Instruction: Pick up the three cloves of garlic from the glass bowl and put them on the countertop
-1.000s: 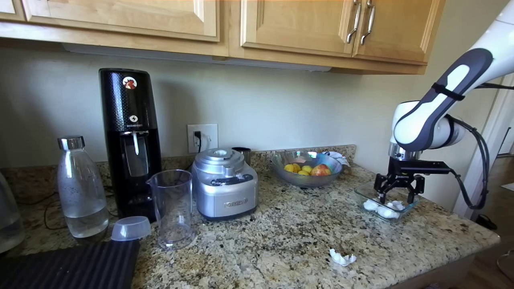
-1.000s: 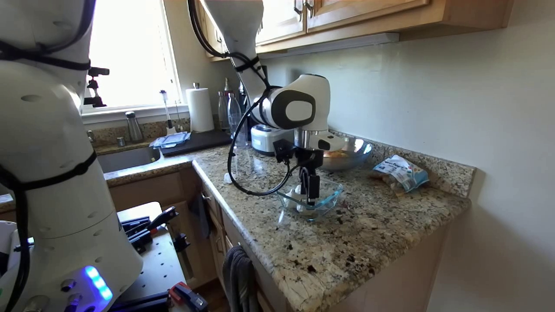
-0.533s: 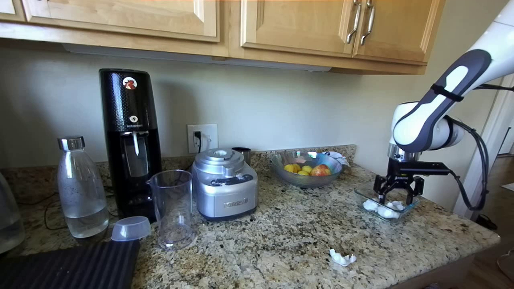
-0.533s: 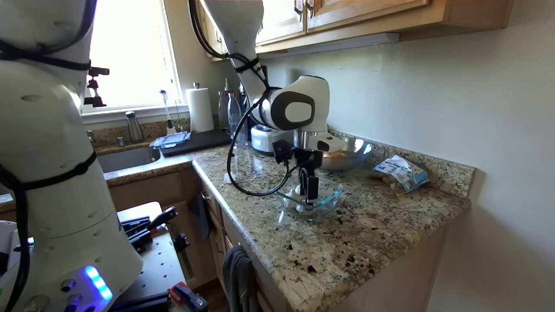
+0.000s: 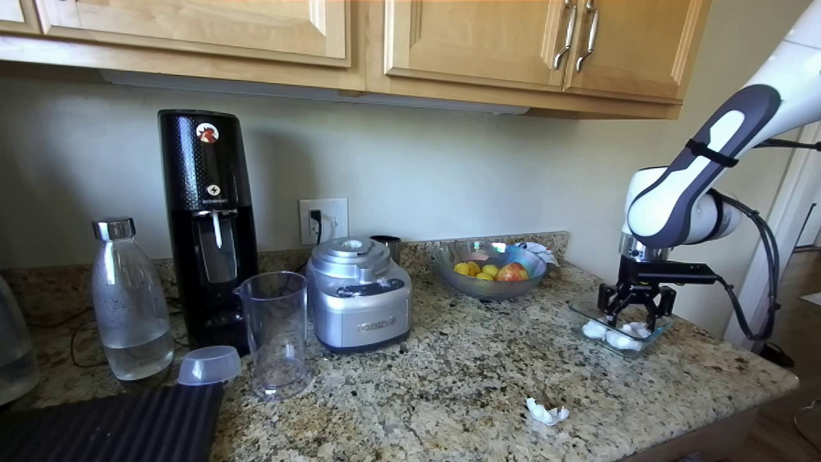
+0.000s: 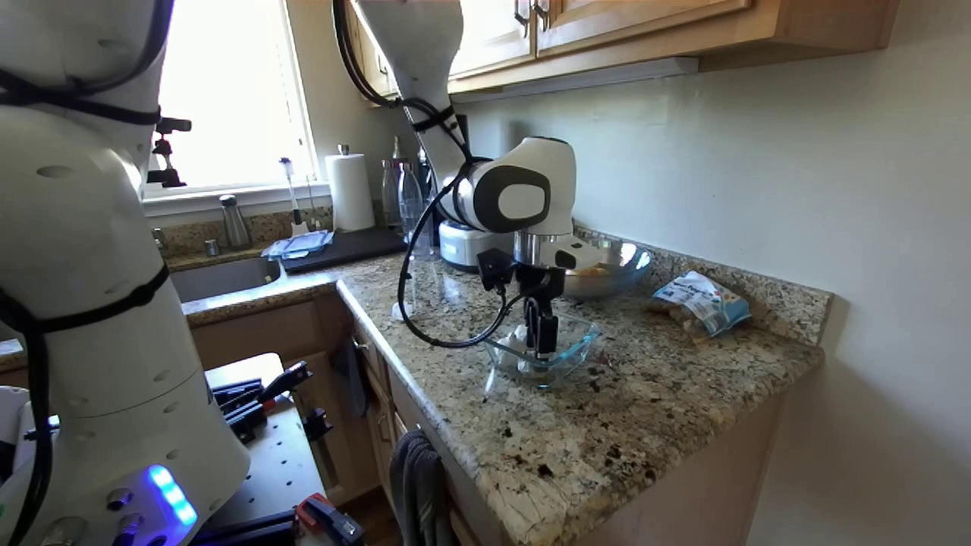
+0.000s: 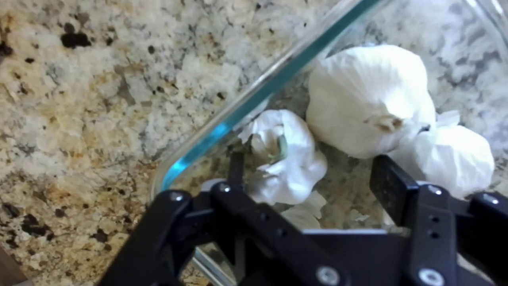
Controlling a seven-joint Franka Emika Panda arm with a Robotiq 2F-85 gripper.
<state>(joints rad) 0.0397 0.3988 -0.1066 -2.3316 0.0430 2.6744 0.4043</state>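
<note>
The small clear glass bowl stands on the speckled granite countertop, and its rim crosses the wrist view. Three whitish garlic lumps lie in it in the wrist view: one near the rim, a large one and one at right. My gripper is open, fingers down inside the bowl. The lump near the rim lies between the fingers, close to the left finger and apart from the right. The right finger is close to the other two lumps; contact cannot be told. In an exterior view the gripper partly hides the garlic.
A larger glass bowl with fruit stands at the back, beside a food processor. A clear beaker and black mat are farther away. A white crumpled piece lies on the countertop. A bag lies near the wall.
The arm has lowered slightly. The fingers look a little closer together. The glass bowl and garlic have shifted slightly to the right in an exterior view.
</note>
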